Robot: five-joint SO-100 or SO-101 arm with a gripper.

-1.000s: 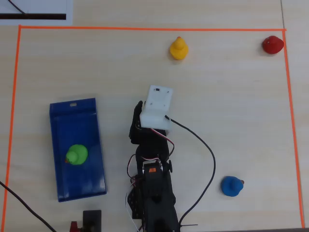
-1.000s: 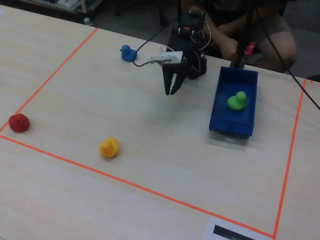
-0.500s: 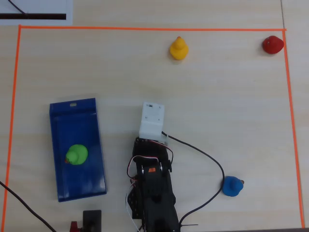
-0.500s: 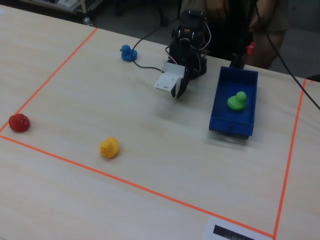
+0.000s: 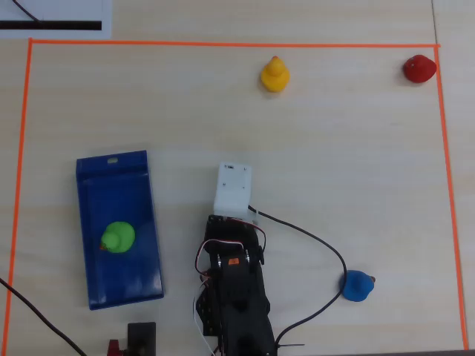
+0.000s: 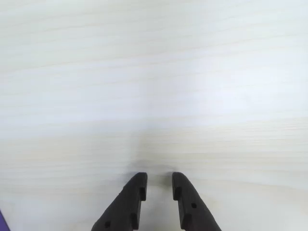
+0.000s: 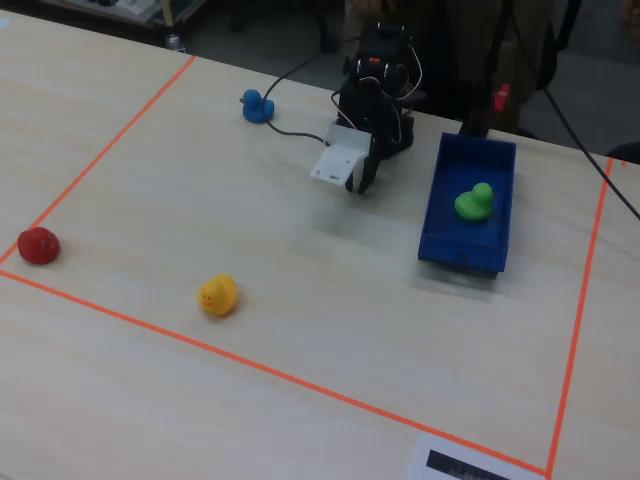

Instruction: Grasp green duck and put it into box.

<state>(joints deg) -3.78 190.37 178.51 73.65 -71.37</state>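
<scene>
Jaws parted, empty; wrist view misses green duck (image 5: 118,237).

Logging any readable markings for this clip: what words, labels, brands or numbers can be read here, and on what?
None can be read.
White sheet at the table's edge: a black bar, no legible characters in the overhead view or the fixed view.
Blue box, green duck, gripper: no visible markings.
</scene>
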